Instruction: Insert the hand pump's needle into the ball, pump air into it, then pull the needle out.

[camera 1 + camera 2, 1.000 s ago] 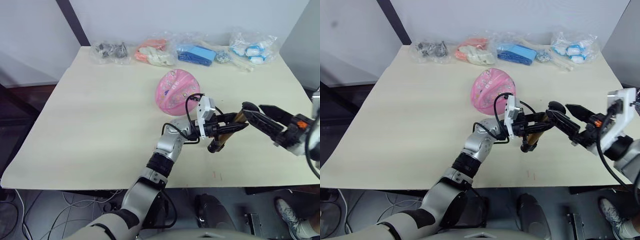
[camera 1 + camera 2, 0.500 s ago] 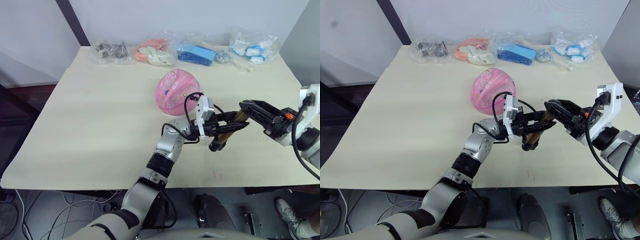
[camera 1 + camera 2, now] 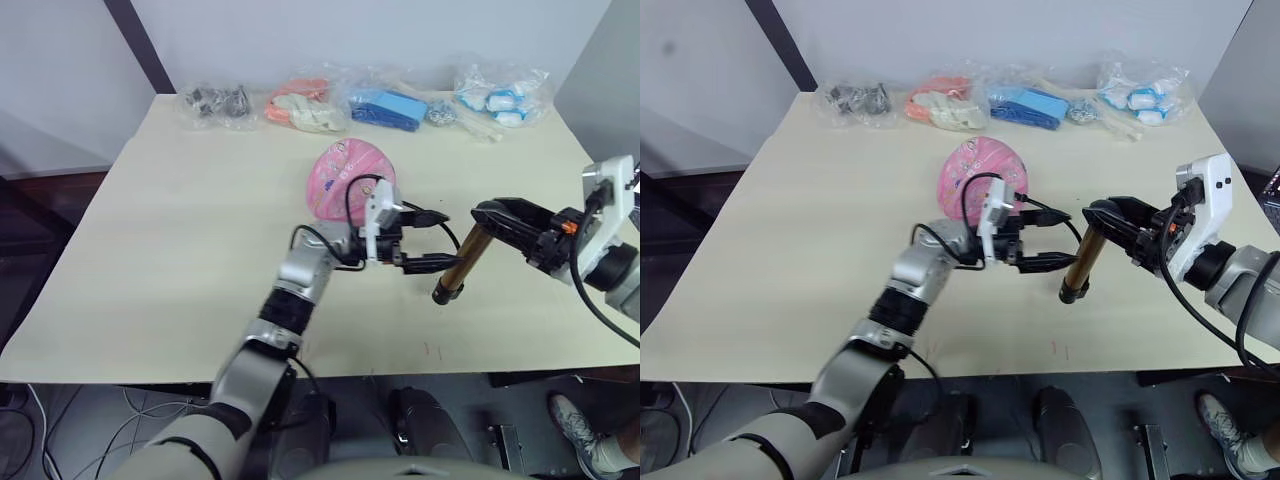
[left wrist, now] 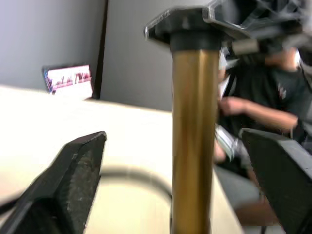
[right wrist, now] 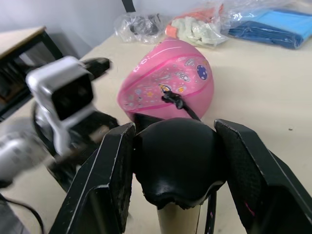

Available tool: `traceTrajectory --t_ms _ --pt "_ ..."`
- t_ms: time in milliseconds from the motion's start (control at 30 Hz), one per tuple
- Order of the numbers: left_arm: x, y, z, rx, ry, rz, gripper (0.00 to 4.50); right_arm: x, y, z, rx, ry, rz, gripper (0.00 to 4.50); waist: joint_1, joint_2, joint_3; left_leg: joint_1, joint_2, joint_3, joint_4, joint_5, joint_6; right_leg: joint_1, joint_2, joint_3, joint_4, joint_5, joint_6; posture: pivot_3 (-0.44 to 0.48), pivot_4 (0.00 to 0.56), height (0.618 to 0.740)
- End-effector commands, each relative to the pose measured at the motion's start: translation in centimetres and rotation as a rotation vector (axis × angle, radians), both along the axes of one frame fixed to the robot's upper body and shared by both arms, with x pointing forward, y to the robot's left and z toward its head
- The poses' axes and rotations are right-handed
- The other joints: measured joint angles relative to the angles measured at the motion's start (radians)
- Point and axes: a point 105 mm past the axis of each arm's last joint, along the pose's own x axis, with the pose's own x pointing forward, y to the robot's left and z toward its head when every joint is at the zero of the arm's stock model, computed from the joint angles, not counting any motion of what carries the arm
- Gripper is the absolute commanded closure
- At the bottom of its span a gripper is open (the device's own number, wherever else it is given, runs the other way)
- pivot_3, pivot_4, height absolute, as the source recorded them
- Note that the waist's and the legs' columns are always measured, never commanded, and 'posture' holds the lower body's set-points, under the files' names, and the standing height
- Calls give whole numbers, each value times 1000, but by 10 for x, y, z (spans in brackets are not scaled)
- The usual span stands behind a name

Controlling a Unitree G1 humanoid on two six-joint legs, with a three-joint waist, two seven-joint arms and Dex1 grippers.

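Hand pump [image 3: 456,264] tilted right of frame centre, handle clamped in right gripper [image 3: 492,217] jaws, left gripper [image 3: 425,240] jaws spread empty beside barrel, pink ball [image 3: 345,180] on bench [image 3: 180,240] above centre, needle [image 5: 167,95] seated in it.

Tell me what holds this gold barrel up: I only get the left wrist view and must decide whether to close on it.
Observer: The right gripper is clamped on the black top end of the hand pump. The left gripper is open, with the barrel just ahead of its fingertips.
Operator: Where is the ball?
Observer: The ball sits on the table beyond the left wrist, farther from the robot.
Operator: Is the hose on it?
Observer: The right wrist view shows the hose ending in a black fitting against the ball; I cannot make out the needle itself.
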Motion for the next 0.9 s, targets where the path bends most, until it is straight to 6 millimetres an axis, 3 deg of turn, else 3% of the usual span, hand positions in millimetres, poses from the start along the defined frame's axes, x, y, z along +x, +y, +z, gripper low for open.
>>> traceTrajectory --t_ms 33,233,433,733,767,833,867,900 --pt "-14 -1 -1 57 -30 -55 0 -1 5 13 -16 -53 31 2437 3 0 0 0 0 0 0 0 0 0 0 0 0 0 0 0 150 740" --pt "-21 0 -59 276 -47 27 0 4 9 21 -11 -67 33 2437 7 0 0 0 0 0 0 0 0 0 -1 0 -1 0 0 0 150 740" --pt "-22 -23 -68 245 -38 107 0 4 15 24 -1 -72 47 2437 8 0 0 -1 0 0 0 0 0 -1 -2 0 -1 0 0 0 150 740" --pt "-20 -35 -67 235 -33 122 0 7 18 25 0 -74 53 2437 5 0 0 -1 0 1 0 0 0 -1 -1 0 0 0 0 0 150 740" --pt "-20 -35 -66 234 -30 119 519 7 19 25 0 -74 54 2437 6 0 0 -1 0 0 0 0 0 -1 -1 0 0 0 0 0 150 740" --pt "-19 -36 -66 231 -27 120 1132 7 20 25 0 -75 56 2437 7 0 0 -1 0 0 0 0 0 -1 -1 0 0 0 0 0 150 740" --pt "-19 -37 -66 228 -27 121 1827 7 20 25 1 -75 56 2437 7 0 0 -1 0 0 0 0 0 -1 -1 0 0 0 0 0 150 740" --pt "-18 -37 -65 227 -29 125 2163 7 20 25 0 -75 57 2437 7 0 0 -1 0 0 0 0 0 -1 -1 0 0 0 0 0 150 740"
